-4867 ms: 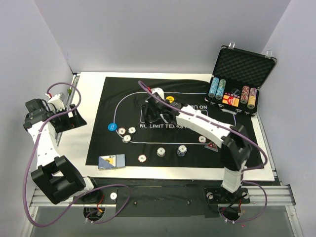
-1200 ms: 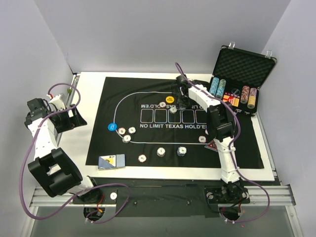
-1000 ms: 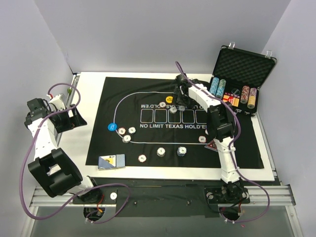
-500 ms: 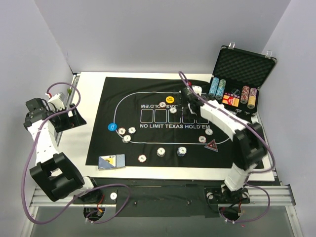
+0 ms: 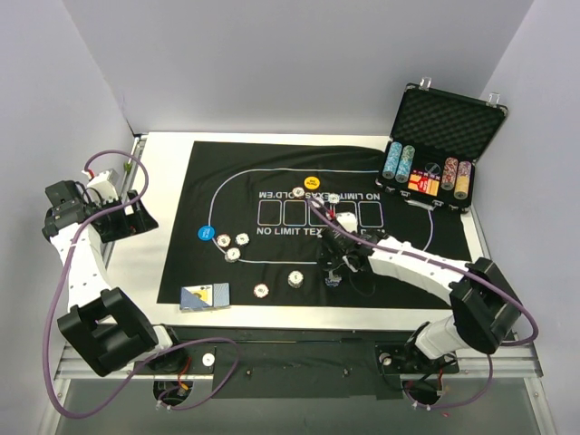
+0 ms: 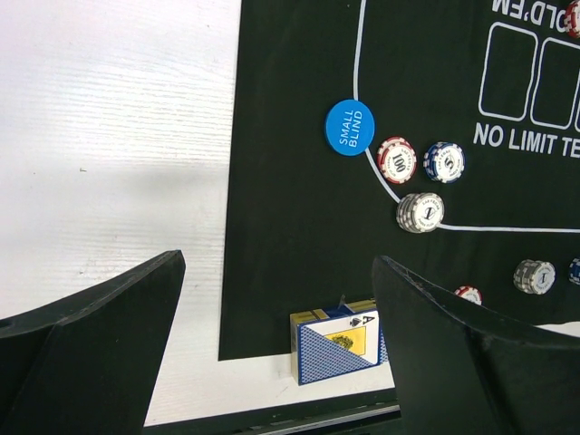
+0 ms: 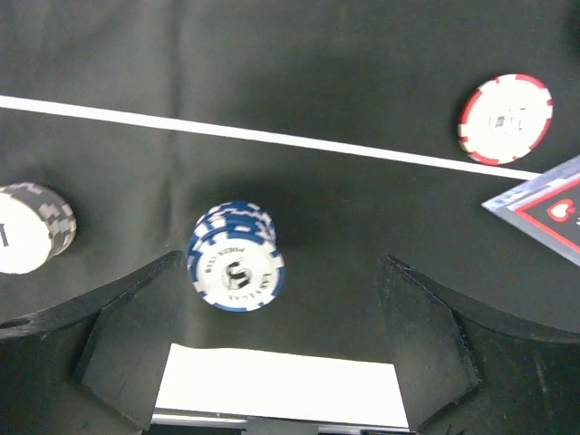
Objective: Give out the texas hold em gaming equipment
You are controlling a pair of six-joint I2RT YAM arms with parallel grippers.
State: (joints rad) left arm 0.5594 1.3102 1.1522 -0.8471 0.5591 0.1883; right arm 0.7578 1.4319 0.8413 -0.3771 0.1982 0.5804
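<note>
Right gripper [image 7: 279,263] is spread open low over the mat [image 7: 272,54], close to its near edge. The blue chip stack [image 7: 236,260] stands loose between the fingers, nothing gripped. Left gripper [image 6: 279,263] hangs wide open and empty off the mat's left side. Card deck [image 6: 335,349] sits at the mat's near-left corner.

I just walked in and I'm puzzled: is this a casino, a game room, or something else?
Likely a robot test booth, not a casino: plain grey walls box in a white table, a left arm and right arm are bolted at its near edge, and a Texas Hold'em mat holds poker chips.
</note>
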